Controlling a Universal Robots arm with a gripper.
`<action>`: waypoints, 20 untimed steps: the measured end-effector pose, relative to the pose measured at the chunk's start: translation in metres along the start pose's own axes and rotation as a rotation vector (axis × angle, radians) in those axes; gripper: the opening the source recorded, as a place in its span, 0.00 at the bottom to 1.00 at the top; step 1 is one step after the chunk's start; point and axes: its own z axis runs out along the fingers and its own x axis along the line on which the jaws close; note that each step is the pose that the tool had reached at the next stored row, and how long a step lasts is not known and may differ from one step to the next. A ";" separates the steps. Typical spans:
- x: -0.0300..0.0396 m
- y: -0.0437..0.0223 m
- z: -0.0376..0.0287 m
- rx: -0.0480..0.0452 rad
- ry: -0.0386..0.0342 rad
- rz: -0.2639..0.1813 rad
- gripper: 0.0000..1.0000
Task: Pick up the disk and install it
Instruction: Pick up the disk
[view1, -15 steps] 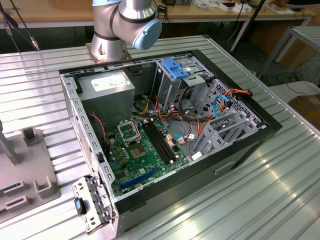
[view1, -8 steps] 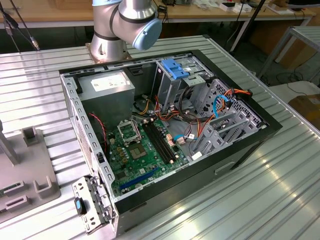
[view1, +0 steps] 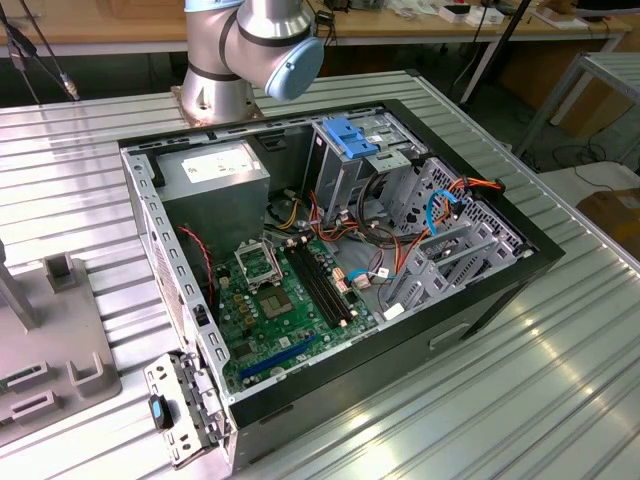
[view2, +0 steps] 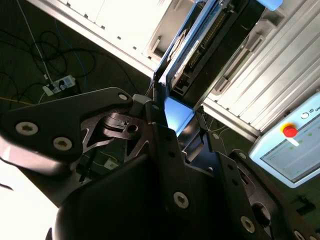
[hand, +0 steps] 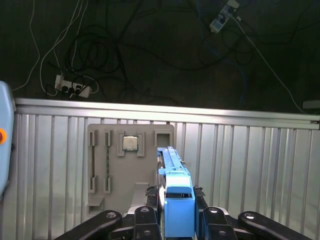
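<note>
Ribbed metal table (hand: 250, 165) is lying beneath the disk (hand: 172, 165), which is being held on edge with its blue rail (hand: 178, 205) turned toward the camera in the first wrist view. The disk is being clamped by the gripper (hand: 175, 192), whose jaws are being pressed against its two flat sides. Near the disk's far end, a grey fixture plate (hand: 100, 150) carrying a processor chip (hand: 131, 143) is lying on the table. In the exterior view, an open computer case (view1: 480, 310) is resting on the table with its green circuit board (view1: 285, 300) exposed, and the arm base (view1: 245, 50) is standing behind it.
</note>
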 end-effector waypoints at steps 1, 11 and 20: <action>0.0000 -0.0002 0.0001 0.0001 -0.0001 0.000 0.36; 0.0006 -0.0117 0.0003 0.0000 -0.0001 0.000 0.36; 0.0006 -0.0126 -0.0054 0.0000 0.0000 0.000 0.36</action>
